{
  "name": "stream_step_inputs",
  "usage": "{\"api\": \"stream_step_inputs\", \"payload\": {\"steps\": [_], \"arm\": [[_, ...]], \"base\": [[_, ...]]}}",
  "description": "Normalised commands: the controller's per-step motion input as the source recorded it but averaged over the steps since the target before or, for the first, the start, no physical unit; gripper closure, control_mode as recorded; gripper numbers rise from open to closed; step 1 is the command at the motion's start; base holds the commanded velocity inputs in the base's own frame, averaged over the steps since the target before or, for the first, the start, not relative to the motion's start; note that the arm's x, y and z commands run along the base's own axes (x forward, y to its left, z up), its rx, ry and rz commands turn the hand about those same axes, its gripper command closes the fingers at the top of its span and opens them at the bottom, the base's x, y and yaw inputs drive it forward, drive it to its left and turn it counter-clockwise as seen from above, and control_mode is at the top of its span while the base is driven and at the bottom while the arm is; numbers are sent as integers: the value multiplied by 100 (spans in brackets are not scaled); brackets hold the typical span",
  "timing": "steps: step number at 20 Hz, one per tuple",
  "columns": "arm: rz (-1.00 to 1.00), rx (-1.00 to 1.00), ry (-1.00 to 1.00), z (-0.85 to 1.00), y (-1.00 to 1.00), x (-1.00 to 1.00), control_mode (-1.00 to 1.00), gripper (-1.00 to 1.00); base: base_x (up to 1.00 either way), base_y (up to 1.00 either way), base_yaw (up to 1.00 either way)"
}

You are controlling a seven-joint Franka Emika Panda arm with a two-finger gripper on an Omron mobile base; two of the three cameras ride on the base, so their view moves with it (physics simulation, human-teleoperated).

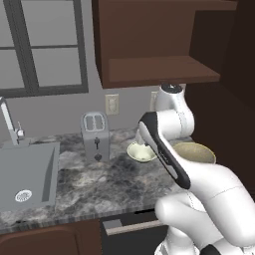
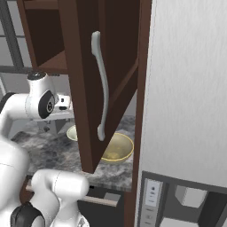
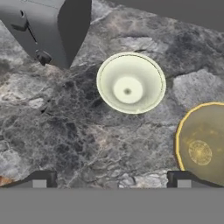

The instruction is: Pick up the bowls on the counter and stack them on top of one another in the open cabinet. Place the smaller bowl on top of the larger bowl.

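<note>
The larger bowl [image 3: 202, 147] sits on the worktop [image 3: 87, 135] just right of the smaller bowl [image 3: 131, 83]. The hand [image 3: 113, 179] hovers above, fingers spread and empty; the smaller bowl lies ahead, the larger one to the right.

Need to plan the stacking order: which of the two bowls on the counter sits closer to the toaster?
The smaller bowl, pale cream-white, sits next to the toaster. The larger bowl, mustard yellow, lies beyond it on the counter, farther from the toaster.
</note>
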Motion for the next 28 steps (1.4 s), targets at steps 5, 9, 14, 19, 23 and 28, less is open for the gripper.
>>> {"api": "stream_step_inputs", "payload": {"steps": [5, 9, 14, 19, 23, 28], "arm": [[14, -6, 0, -46, 32, 40, -100, -100], [14, -5, 2, -53, 15, 48, -100, -100], [13, -1, 3, -48, 1, 70, -100, -100], [11, 0, 3, -39, 0, 72, -100, -100], [6, -2, 1, -19, 0, 27, -100, -100], [0, 0, 0, 0, 0, 0, -100, -100]], "base": [[0, 0, 0], [0, 0, 0], [0, 0, 0], [0, 0, 0], [0, 0, 0], [0, 0, 0]]}}
